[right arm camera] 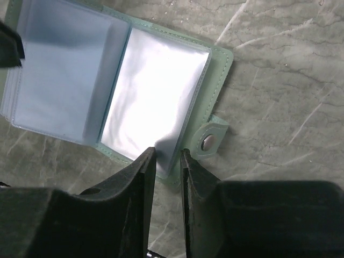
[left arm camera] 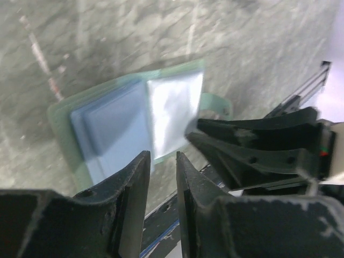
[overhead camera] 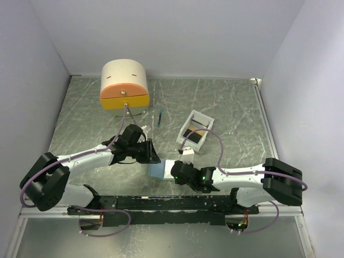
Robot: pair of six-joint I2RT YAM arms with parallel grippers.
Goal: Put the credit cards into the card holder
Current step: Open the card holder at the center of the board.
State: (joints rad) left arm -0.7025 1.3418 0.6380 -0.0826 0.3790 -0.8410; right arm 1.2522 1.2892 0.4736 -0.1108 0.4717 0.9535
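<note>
**Left gripper.** The left gripper (left arm camera: pixel 161 156) has its jaws slightly apart. The gap between them is narrow, and only the dark base rail shows through it, so nothing is held. The fingertips hover above the far edge of the card holder (left arm camera: pixel 118 123), at its blue left half.

**Right gripper.** The right gripper (right arm camera: pixel 168 153) also has its jaws set to a narrow gap. The lower edge of the card holder's right half, with its clear sleeve, runs into that gap at the fingertips. The views do not show whether the pads press on it. In the left wrist view, the two right fingers (left arm camera: pixel 252 145) reach in from the right and meet the same edge of the sleeve.

**Card holder.** The card holder lies open and flat on the table (overhead camera: pixel 231 107), between the two grippers and close to the arm bases. Its pale green cover faces down and its clear pockets face up. A snap tab projects from the right side.

**Credit cards.** The credit cards (overhead camera: pixel 193 134) lie in the white tray (overhead camera: pixel 205 118), beyond the right gripper and apart from the card holder. One is dark and one is gold.

**Surroundings.** A thin blue stick (overhead camera: pixel 160 117) lies left of the tray. A cream-and-orange drawer box (overhead camera: pixel 124 86) stands at the far left of the table.
</note>
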